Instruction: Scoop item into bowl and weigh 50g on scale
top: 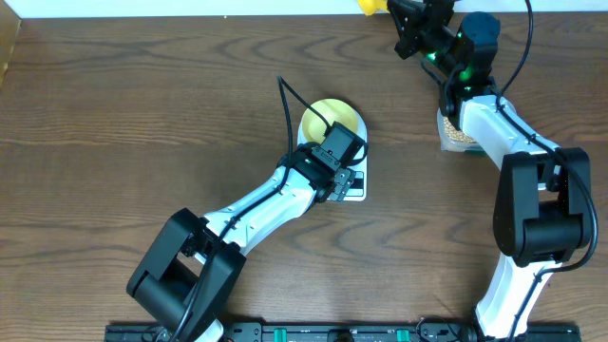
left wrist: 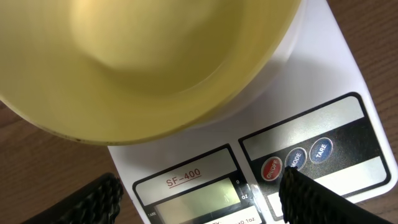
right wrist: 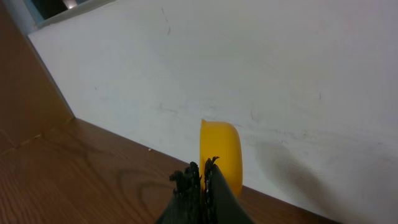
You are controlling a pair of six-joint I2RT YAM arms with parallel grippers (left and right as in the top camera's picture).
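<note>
OK, we see the pale-yellow bowl [top: 330, 118] sitting on the white scale [top: 355, 186] in the middle of the wooden table [top: 114, 142]. It is round and smooth and covers the platform. In the left wrist view the bowl [left wrist: 155, 68] fills the top. Below it the scale [left wrist: 329, 81] shows an SF-400 label, a grey LCD [left wrist: 199, 199] we cannot read, and a red button [left wrist: 271, 168] beside two blue ones marked MODE and TARE. The tan beans [top: 458, 137] lie in a clear container [top: 443, 142] right of the scale, well apart from it and partly under the right arm. The left gripper [top: 340, 152] hangs over the scale's front, jaws spread wide with nothing between them. One fingertip [left wrist: 311, 198] overlaps the MODE button's edge; we cannot tell if it touches. The right gripper [right wrist: 200, 180] is up by the white wall [right wrist: 249, 74], jaws pinched together on a yellow scoop [right wrist: 221, 155] seen edge-on. Overhead, the scoop [top: 369, 6] shows at the table's far edge.
</note>
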